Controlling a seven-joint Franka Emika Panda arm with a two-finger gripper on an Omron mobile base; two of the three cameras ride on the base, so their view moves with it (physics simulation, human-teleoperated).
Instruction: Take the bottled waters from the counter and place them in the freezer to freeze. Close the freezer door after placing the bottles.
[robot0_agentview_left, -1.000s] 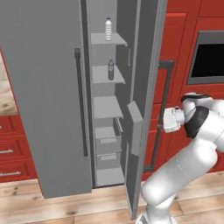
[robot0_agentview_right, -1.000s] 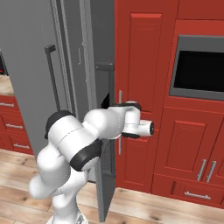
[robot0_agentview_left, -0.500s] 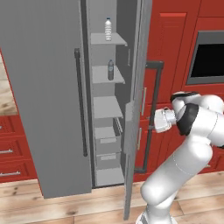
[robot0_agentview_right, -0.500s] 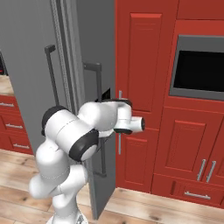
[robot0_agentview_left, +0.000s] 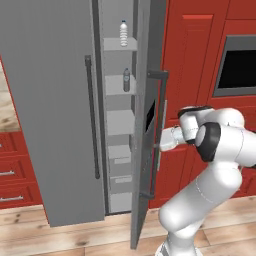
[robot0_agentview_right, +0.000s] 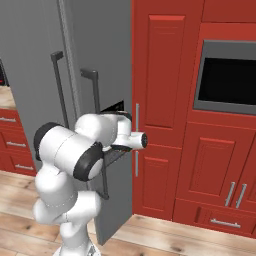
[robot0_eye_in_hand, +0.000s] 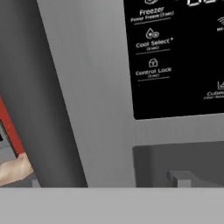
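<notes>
Left base view first. Tall flat grey side-by-side fridge unit (robot0_agentview_left: 50, 100) with pale grey inner shelves (robot0_agentview_left: 120, 85) showing through a gap. Two small slim translucent grey-blue plastic bottles in there: one (robot0_agentview_left: 123, 33) upright on the top shelf, the other (robot0_agentview_left: 126, 80) upright on the shelf below. Left grey door panel with the long dark vertical bar handle (robot0_agentview_left: 91, 117) sits flat and closed. The other grey door, the one with a black dispenser panel (robot0_agentview_left: 146, 130), swung only partway in, still wide open (bottom edge out over the pale wooden floor (robot0_agentview_left: 75, 235)). White robot arm with dark joints (robot0_agentview_left: 215, 150) reaching across from the right, hand end (robot0_agentview_left: 165, 140) right up against that door's outer face at its dark bar handle (robot0_agentview_left: 162, 120). Can't make out the fingers themselves here.

Right base view. Same arm (robot0_agentview_right: 80, 150) bent in front of the grey door, wrist pointed toward the tall red cabinet (robot0_agentview_right: 160, 100). Dark built-in oven window (robot0_agentview_right: 227, 77) off to the right, red drawers below.

Hand view. Camera right up close to the grey door face, black dispenser panel (robot0_eye_in_hand: 175, 57) with white lettering reading "Freezer" and "Control Lock". Dark bar (robot0_eye_in_hand: 43, 96) running diagonally on the left. Finger tips hard to pick out, but spread wide with the door's dark bar handle between them.
</notes>
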